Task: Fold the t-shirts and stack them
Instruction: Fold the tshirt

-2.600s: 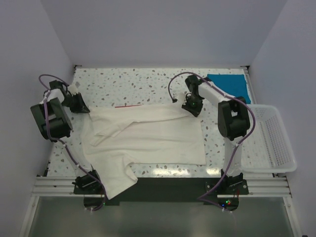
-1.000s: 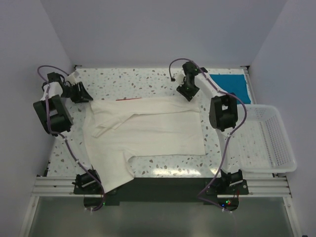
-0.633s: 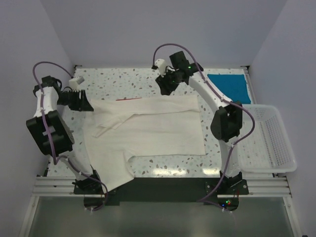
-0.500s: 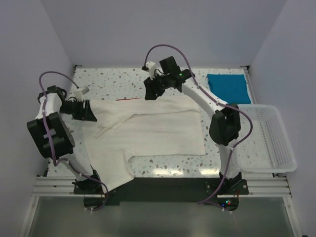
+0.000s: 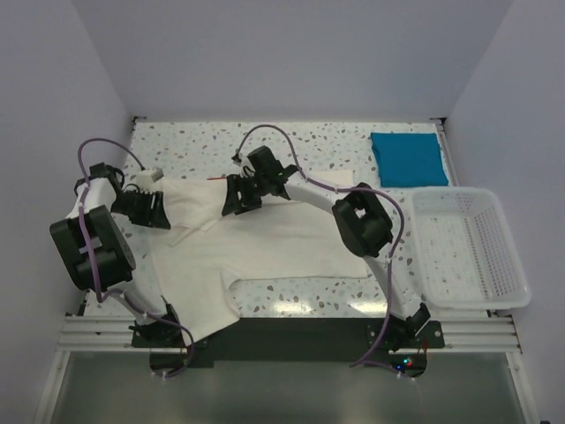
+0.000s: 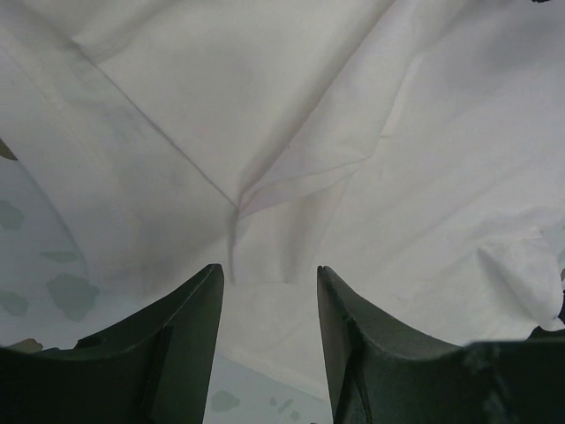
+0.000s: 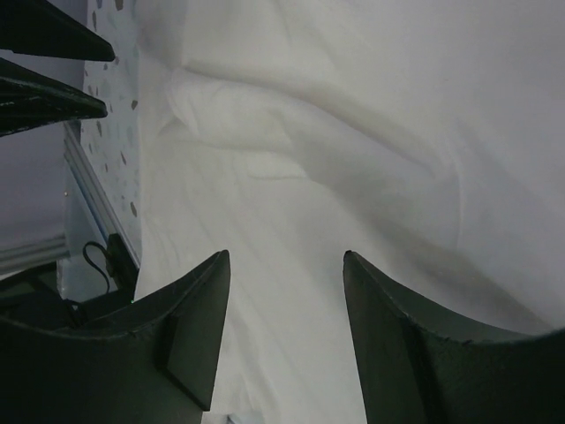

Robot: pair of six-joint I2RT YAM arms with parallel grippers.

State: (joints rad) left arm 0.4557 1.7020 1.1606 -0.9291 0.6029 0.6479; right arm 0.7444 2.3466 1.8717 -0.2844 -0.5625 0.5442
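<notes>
The cream-white t-shirt (image 5: 291, 234) lies spread over the middle of the table, and one part (image 5: 199, 309) hangs over the near edge. A thin red strip (image 5: 221, 179) shows at its far edge. The teal-blue t-shirt (image 5: 408, 159) lies folded at the far right. My left gripper (image 5: 159, 210) is at the white shirt's left edge. In the left wrist view it (image 6: 269, 269) is open, with creased cloth (image 6: 291, 132) and the cloth's edge below the gap. My right gripper (image 5: 237, 199) hovers over the shirt's far left part, and in the right wrist view it (image 7: 285, 254) is open over white folds (image 7: 265, 132).
A white lattice basket (image 5: 494, 265) stands at the right edge of the table. The right arm (image 5: 362, 221) stretches across the shirt. The speckled tabletop (image 5: 194, 146) shows behind the shirt, and grey walls close in on the left, back and right.
The right arm swung from the shirt's far right corner leftward along its far edge, and its jaws opened wider. The left gripper moved nearer and onto the shirt's left edge.
</notes>
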